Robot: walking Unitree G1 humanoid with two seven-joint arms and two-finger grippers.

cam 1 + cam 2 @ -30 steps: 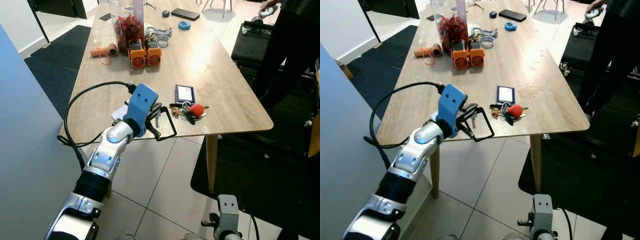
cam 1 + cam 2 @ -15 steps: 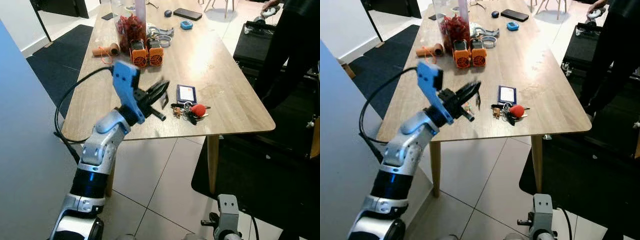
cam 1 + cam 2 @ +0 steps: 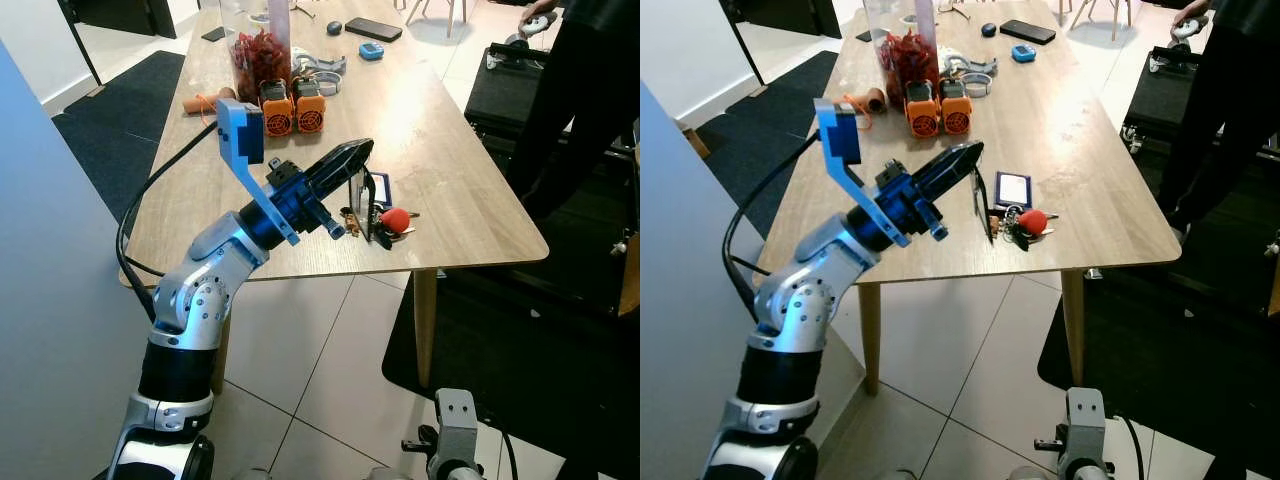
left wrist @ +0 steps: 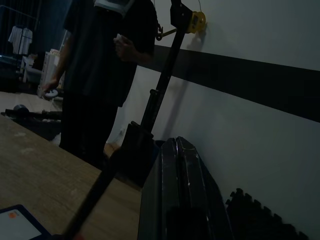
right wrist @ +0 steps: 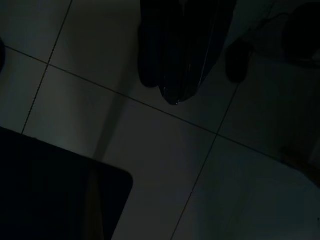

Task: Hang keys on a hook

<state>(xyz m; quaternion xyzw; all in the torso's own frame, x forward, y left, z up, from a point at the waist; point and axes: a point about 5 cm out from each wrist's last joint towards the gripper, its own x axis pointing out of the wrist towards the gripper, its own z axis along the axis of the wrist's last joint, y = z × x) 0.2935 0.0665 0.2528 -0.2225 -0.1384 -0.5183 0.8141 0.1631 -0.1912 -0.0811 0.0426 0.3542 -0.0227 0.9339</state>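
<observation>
The keys still lay mid-frame on the counter while the left gripper, swung up from the edge, hovered over them, shut, a thin black frame hanging from its fingers.

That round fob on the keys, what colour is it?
Red; the fob shows best in the left eye view.

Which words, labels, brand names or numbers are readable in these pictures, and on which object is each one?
None can be read.
Blue-framed card on the table, beside the keys: white face, print too small.
Orange devices: no legible marking.
Black phone: dark, no text.
</observation>
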